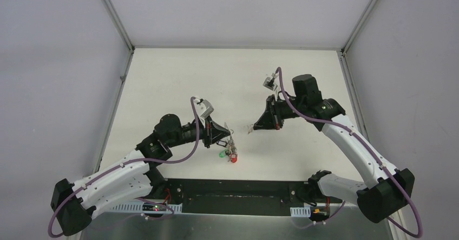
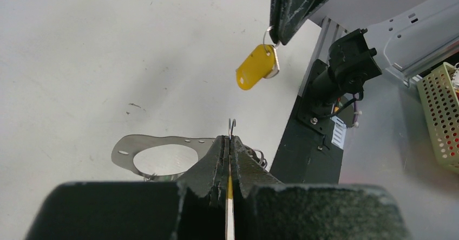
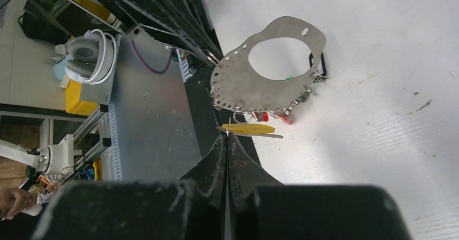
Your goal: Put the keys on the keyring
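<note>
Grey walls close in a white tabletop [image 1: 162, 77], and we see both arms reaching toward each other over its near half. Our left pincer [image 2: 230, 141] is clenched, its fingers pressed tight together at the rim of the keyring [image 3: 233, 88]. The keyring is held up off the tabletop. It looks like a flat grey metal piece with one large oval opening and a row of small holes along its edge. From the right wrist view it faces the camera almost squarely. We cannot tell whether the fingers nip the metal itself or a small wire loop at its rim.

Several keys [image 3: 292, 109] hang in a bunch from the keyring's lower edge. Among them are a red tag [image 1: 234, 159] and a green tag [image 1: 222, 154], which dangle just under the left pincer in the top view.

Our right pincer [image 3: 228, 138] is also clenched, grasping the yellow-tagged key [image 2: 257, 66]. The yellow tag hangs free below the fingertips. This key sits near the keyring's holed edge but apart from it, with a clear gap between the two pincers.

A pale green perforated basket [image 2: 441, 115] stands off the tabletop at the right of the left wrist view.
</note>
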Controlling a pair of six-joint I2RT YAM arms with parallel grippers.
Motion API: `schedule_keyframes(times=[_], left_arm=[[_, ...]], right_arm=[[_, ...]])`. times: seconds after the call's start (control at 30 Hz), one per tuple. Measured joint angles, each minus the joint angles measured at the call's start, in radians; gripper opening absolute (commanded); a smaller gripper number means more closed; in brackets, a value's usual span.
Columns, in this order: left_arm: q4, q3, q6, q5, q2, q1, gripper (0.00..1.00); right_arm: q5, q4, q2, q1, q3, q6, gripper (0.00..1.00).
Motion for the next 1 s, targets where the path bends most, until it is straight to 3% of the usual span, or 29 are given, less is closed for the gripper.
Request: schedule_keyframes(times=[0.47, 1.0], left_arm=[[0.039, 0.015, -0.037, 0.053, 0.104, 0.000, 0.00], [0.047, 0.025, -0.024, 0.138, 0.105, 0.000, 0.00]], right_arm=[[-0.027, -0.019, 0.015, 0.122, 0.031, 0.001, 0.00], [0.081, -0.125, 0.088, 0.187, 0.130, -0.076, 0.00]])
